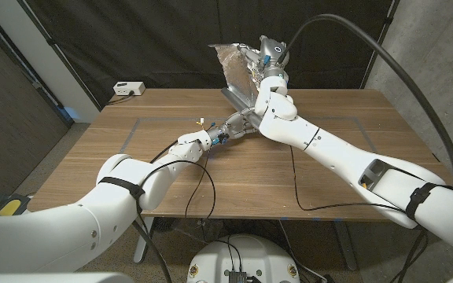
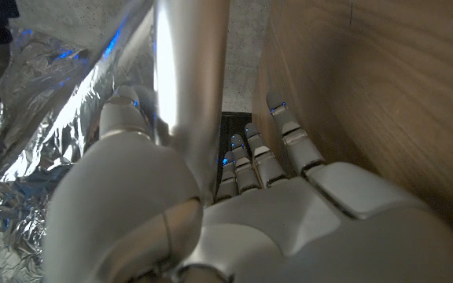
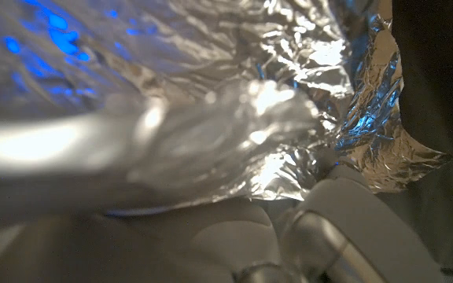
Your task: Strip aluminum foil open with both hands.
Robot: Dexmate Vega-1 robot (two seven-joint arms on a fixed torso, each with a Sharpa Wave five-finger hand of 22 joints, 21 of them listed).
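Aluminum foil roll (image 1: 238, 101): raised above the wooden table (image 1: 132, 169) toward its far edge, right of centre.
Loose foil sheet (image 1: 233, 61): crumpled, drawn up and away from the roll.
Left hand (image 1: 225, 130): wrapped around the roll's near end; fingers (image 2: 252, 149) partly hidden behind the tube.
Right hand (image 1: 264, 63): holds the sheet; its fingers are hidden by glare.
White box (image 1: 128, 89): far left corner.

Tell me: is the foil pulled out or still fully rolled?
Pulled out: a crinkled foil sheet hangs from the right hand, raised above the table.
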